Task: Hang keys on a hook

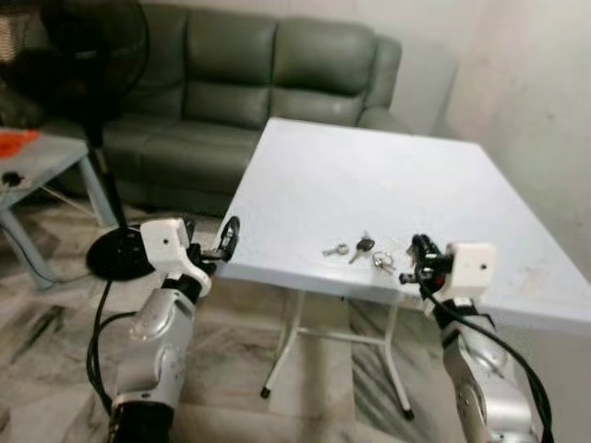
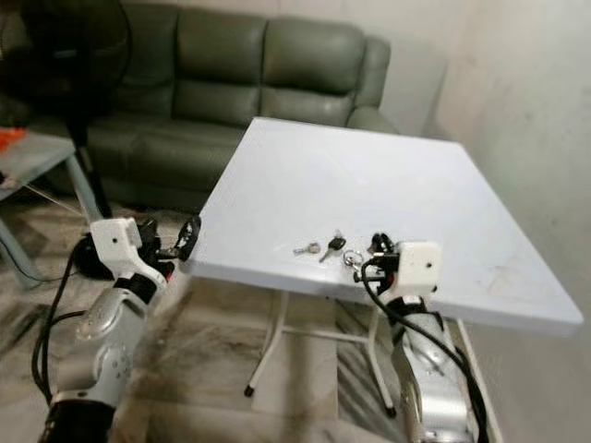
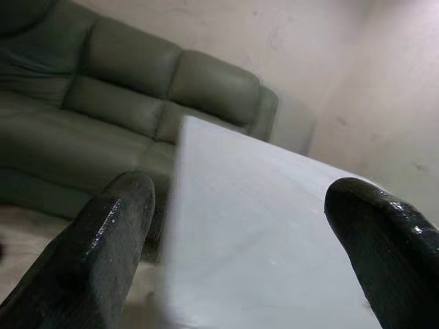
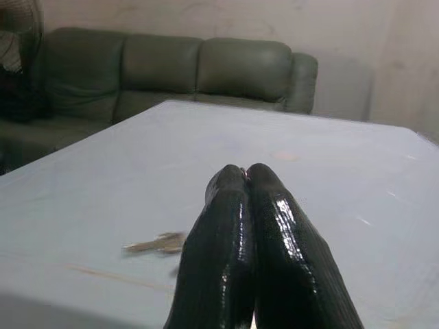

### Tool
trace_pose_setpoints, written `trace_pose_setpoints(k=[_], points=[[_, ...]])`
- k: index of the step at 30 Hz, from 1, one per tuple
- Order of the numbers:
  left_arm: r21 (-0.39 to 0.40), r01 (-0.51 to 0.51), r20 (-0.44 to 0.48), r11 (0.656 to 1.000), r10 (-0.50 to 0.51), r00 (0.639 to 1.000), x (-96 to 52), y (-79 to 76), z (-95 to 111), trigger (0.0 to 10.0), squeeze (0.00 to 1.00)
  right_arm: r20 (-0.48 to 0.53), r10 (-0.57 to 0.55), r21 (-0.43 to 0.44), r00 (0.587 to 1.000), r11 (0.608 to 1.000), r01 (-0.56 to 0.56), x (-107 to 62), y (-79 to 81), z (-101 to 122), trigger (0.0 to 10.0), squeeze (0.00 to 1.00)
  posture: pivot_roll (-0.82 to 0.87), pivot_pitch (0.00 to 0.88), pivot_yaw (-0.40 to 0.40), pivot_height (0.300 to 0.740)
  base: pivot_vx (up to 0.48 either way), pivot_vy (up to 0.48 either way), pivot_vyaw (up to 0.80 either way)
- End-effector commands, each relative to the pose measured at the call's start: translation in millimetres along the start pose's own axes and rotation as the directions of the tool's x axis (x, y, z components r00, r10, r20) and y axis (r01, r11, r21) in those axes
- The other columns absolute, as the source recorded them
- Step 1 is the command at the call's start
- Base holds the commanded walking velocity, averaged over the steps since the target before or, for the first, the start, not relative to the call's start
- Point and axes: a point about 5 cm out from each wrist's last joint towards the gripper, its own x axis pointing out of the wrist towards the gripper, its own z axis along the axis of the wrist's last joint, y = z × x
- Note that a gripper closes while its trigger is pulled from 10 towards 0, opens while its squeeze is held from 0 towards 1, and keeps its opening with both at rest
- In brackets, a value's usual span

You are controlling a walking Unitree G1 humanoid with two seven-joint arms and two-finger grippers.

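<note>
A small bunch of keys [image 1: 362,247] with a black-headed key and a ring lies on the white table [image 1: 369,166], close to its front edge. My right gripper [image 1: 416,255] hovers at that edge just right of the keys, fingers pressed together with nothing between them [image 4: 245,173]. In the right wrist view a silver key [image 4: 159,242] lies ahead of the fingers, off to one side. My left gripper [image 1: 223,243] is open at the table's front left corner, and in the left wrist view its fingers [image 3: 116,219] frame the tabletop edge.
A grey-green leather sofa [image 1: 249,83] stands behind the table. A black standing fan [image 1: 97,55] with a round base [image 1: 115,254] and a light-blue side table [image 1: 37,157] are at the left. A pale wall [image 1: 545,101] closes the right side. The floor is marbled tile.
</note>
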Motion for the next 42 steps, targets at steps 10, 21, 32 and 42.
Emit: trace_pose_setpoints(k=[10, 21, 32, 42], points=[[0.026, -0.023, 0.0, 0.999, 0.023, 1.0, -1.0, 6.2, 2, 10.0, 0.0, 0.024, 0.034, 0.002, 0.999, 0.999, -0.034, 4.5, 7.4, 7, 10.0, 0.0, 0.0, 0.0, -0.071, 0.74, 0.0, 0.219, 0.0], [0.043, 0.022, 0.005, 0.999, -0.022, 1.0, 2.0, 0.1, 4, 10.0, 0.0, 0.004, 0.044, 0.006, 0.999, 0.999, -0.044, 7.2, 11.2, 5, 10.0, 0.0, 0.01, 0.0, -0.073, 0.74, 0.0, 0.0, -0.49], [0.051, 0.033, 0.012, 0.998, -0.034, 0.999, 3.7, -3.8, 5, 10.0, 0.0, -0.002, 0.049, 0.004, 0.999, 0.999, -0.049, 9.0, 12.2, 6, 10.0, 0.0, 0.01, 0.0, -0.072, 0.74, 0.0, 0.0, -0.75], [0.038, 0.031, 0.026, 0.999, -0.032, 0.999, 4.0, -4.1, 7, 10.0, 0.0, -0.002, 0.056, 0.003, 0.998, 0.998, -0.056, 11.3, 13.4, 7, 10.0, 0.0, 0.01, 0.0, -0.074, 0.74, 0.0, -0.27, -0.74]])
